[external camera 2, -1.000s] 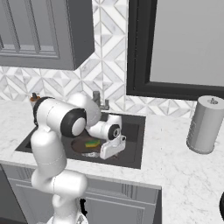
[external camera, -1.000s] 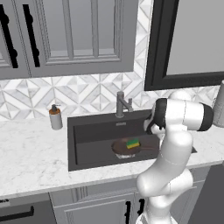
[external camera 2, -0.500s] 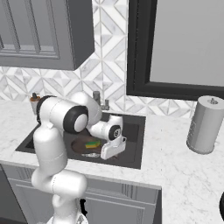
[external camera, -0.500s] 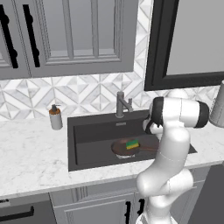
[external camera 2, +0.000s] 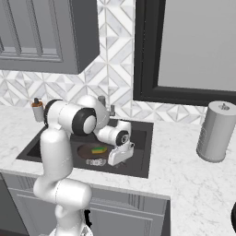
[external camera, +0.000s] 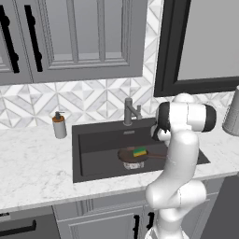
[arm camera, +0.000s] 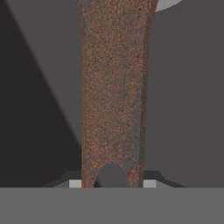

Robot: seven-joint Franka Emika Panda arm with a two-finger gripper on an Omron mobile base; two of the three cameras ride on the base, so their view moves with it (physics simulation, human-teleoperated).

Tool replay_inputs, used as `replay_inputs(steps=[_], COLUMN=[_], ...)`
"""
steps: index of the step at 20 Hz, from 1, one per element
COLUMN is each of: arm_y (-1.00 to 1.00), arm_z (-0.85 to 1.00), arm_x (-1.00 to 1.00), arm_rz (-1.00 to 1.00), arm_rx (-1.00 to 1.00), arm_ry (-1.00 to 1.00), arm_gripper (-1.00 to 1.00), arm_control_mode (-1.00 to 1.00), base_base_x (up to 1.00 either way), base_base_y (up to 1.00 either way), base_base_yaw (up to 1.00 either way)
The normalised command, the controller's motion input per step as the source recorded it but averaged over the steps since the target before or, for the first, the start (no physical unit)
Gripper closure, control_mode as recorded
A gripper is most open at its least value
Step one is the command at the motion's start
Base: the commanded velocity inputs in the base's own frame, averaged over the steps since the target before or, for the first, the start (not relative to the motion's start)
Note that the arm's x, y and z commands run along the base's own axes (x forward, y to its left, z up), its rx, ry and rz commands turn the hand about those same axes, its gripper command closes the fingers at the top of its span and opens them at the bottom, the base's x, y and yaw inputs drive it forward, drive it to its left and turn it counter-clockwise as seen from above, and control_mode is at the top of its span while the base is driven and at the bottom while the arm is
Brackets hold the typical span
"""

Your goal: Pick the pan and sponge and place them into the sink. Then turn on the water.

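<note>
The dark-brown pan [external camera: 132, 155] is low inside the black sink [external camera: 93, 136], over the round metal drain [external camera: 132, 165]. The green and yellow sponge [external camera: 139, 151] lies on the pan. My gripper [external camera 2: 117, 157] reaches into the right part of the basin and is shut on the pan's long handle [arm camera: 113, 87], which runs straight up the hand view from between my fingertips. From the right side I see the pan [external camera 2: 91, 150] with the sponge [external camera 2: 97, 150] on it. No stream runs from the grey faucet [external camera: 130, 112].
A soap dispenser [external camera: 59, 126] stands on the marble counter left of the sink. A grey cylindrical canister [external camera 2: 215, 131] stands on the counter to the right. Cabinets hang above the tiled wall, and a dark-framed window is behind the sink's right side.
Pan, sponge and gripper have moved up slightly in the sink. The arm's upper part has clearly shifted.
</note>
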Motion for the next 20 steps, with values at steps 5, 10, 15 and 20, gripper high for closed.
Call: replay_inputs(steps=[5,10,15,20], arm_y=[0.00,0.00,0.00,0.00], arm_z=[-0.30,-0.62,-0.45,-0.38], arm_x=[0.22,0.02,0.09,0.00], arm_rz=[-0.01,0.00,0.00,0.00], arm_rx=[0.00,0.00,0.00,0.00], arm_ry=[-0.06,-0.07,-0.06,-0.05], arm_gripper=[1.00,1.00,1.00,1.00], arm_control_mode=[-1.00,-1.00,-1.00,-1.00], base_base_x=[0.00,0.00,0.00,0.00], base_base_y=[0.00,0.00,0.00,0.00], base_base_yaw=[0.00,0.00,0.00,0.00])
